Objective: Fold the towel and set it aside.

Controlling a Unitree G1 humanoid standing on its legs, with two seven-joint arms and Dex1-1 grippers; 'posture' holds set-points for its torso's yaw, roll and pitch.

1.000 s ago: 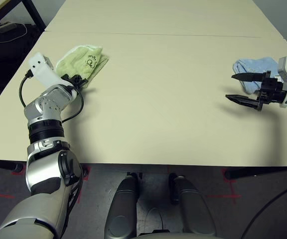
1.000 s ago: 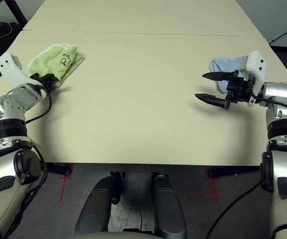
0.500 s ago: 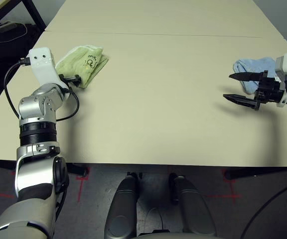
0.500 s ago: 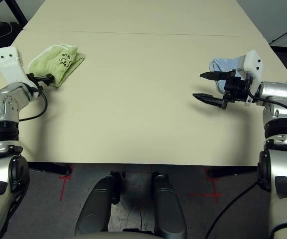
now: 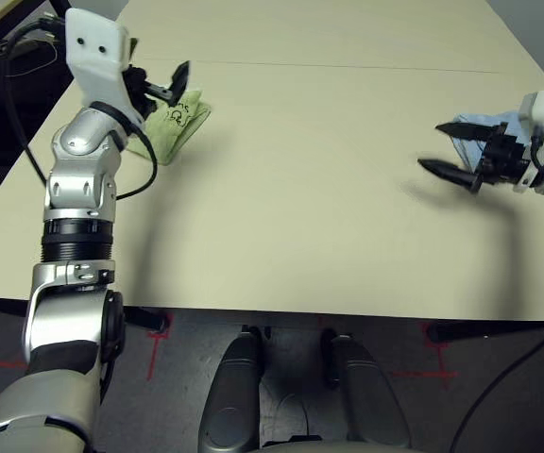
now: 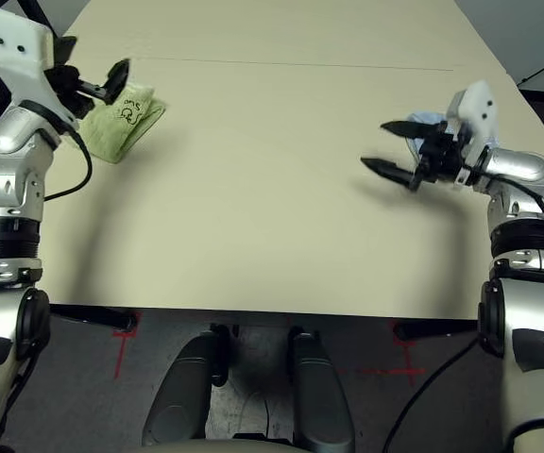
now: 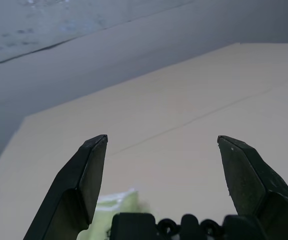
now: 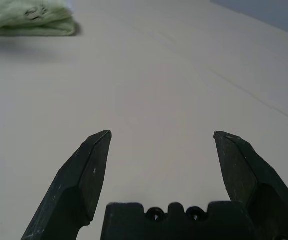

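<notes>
The towel [image 5: 176, 125] is light green, folded into a small bundle with a dark mark on top, and lies at the table's far left. My left gripper [image 6: 97, 80] hangs open in the air just above its near edge, holding nothing; a corner of the towel [image 7: 116, 212] shows below the fingers. My right gripper [image 5: 434, 146] is open and empty over the right side of the table, pointing inward. Far across the table from it lies the towel [image 8: 31, 17].
A smaller light blue cloth [image 5: 487, 125] lies at the far right, just behind my right gripper. The beige table [image 5: 300, 208] has a seam [image 5: 348, 67] running across its far part. A pale cable lies on a dark thing past the left edge.
My left gripper has opened, let go of the towel and risen above it. The towel stays folded on the table. My right gripper has lifted a little.
</notes>
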